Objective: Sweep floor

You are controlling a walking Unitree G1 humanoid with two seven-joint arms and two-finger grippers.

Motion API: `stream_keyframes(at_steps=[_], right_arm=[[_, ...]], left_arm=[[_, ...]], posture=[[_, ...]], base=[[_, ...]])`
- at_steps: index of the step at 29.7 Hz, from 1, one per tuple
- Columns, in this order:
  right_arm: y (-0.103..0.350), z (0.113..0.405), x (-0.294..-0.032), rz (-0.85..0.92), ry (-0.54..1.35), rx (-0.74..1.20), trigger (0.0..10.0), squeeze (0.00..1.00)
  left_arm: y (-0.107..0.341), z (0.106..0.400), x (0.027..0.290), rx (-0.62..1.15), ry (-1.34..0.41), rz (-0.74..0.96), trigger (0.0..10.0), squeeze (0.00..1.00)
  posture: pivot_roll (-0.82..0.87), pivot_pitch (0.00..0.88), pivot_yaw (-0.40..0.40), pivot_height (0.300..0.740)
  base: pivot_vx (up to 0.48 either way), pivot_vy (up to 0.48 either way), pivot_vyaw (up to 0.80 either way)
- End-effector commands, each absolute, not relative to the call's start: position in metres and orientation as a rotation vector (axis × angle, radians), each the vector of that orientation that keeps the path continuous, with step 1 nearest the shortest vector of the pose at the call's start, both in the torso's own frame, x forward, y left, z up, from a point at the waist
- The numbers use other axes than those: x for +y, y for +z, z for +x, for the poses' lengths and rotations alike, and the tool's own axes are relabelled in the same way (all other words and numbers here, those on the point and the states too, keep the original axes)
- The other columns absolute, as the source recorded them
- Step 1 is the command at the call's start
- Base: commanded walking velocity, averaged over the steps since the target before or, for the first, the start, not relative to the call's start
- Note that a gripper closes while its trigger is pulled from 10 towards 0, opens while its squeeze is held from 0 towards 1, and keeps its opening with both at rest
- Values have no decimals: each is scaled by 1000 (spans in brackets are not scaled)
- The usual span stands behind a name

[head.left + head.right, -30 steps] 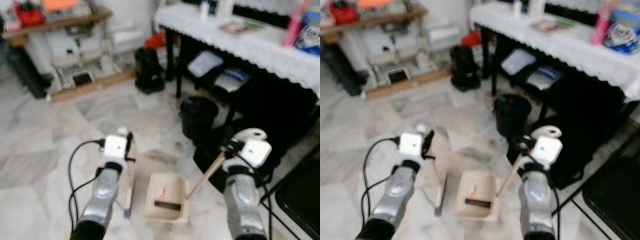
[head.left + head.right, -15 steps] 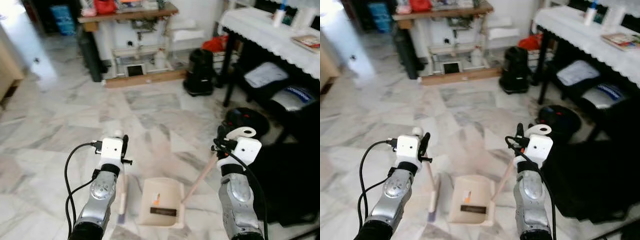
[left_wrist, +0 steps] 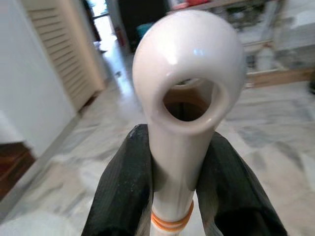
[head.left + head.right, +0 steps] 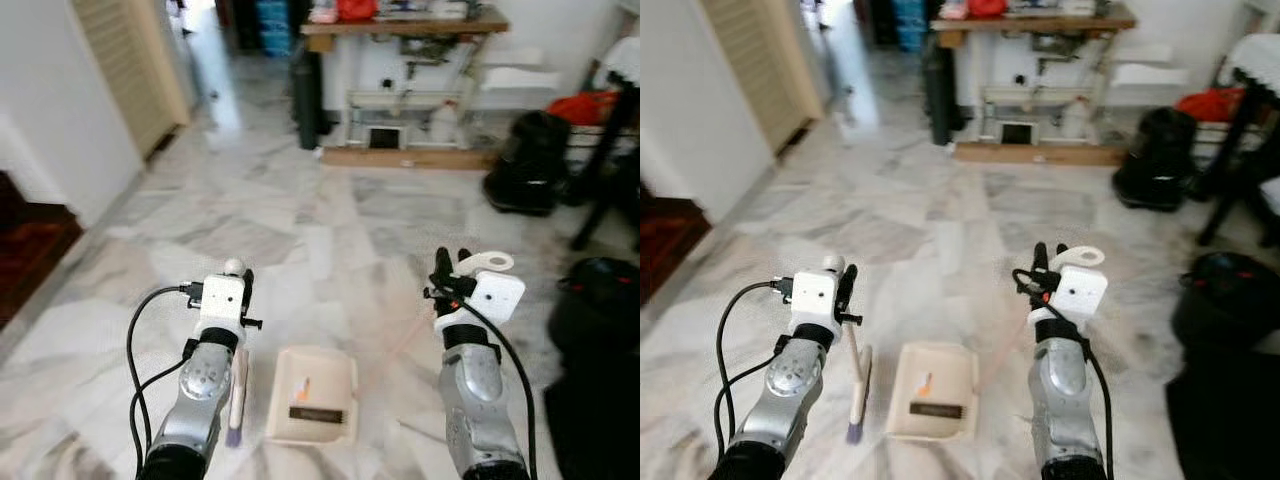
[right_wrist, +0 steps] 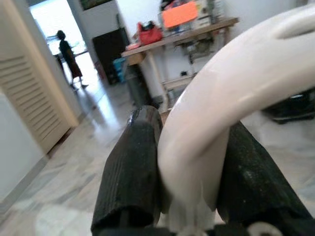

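— What should you watch first?
— The marble floor [image 4: 330,220] is open ahead. A workbench [image 4: 405,25] stands top centre, with dark bags [image 4: 525,175] at right, which could snag a wide sweep.
— And your tools?
— Your right gripper [image 5: 189,162] is clamped on the dustpan [image 4: 312,395] handle and your left gripper [image 3: 182,177] on the brush [image 4: 237,390], both low centre. A tilted pan could spill.

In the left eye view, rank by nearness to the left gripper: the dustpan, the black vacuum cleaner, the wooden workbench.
From the left gripper:
1. Dustpan, on the floor just beside it.
2. Black vacuum cleaner, far right.
3. Wooden workbench, at the back wall.
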State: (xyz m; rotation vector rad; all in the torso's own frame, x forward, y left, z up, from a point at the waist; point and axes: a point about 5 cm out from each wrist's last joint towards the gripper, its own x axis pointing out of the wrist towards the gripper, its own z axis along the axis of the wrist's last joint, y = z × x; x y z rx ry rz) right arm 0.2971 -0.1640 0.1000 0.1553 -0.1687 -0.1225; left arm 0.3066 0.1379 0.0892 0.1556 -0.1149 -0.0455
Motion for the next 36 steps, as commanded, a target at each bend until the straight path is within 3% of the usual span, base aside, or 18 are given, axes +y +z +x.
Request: stream_keyframes(at_steps=[1, 21, 36], right_arm=[[110, 301, -159, 156, -102, -212, 10000, 0], [123, 310, -165, 125, -78, -234, 10000, 0], [121, 311, -158, 139, -76, -229, 10000, 0]], left_arm=[[102, 311, 141, -176, -32, 160, 10000, 0], [108, 315, 146, -207, 53, 161, 10000, 0], [112, 316, 150, -215, 70, 164, 10000, 0]], posture=[[-68, 0, 30, 740], [-44, 0, -36, 740], [-43, 0, -14, 740]], base=[[0, 0, 800], [0, 0, 800], [0, 0, 800]])
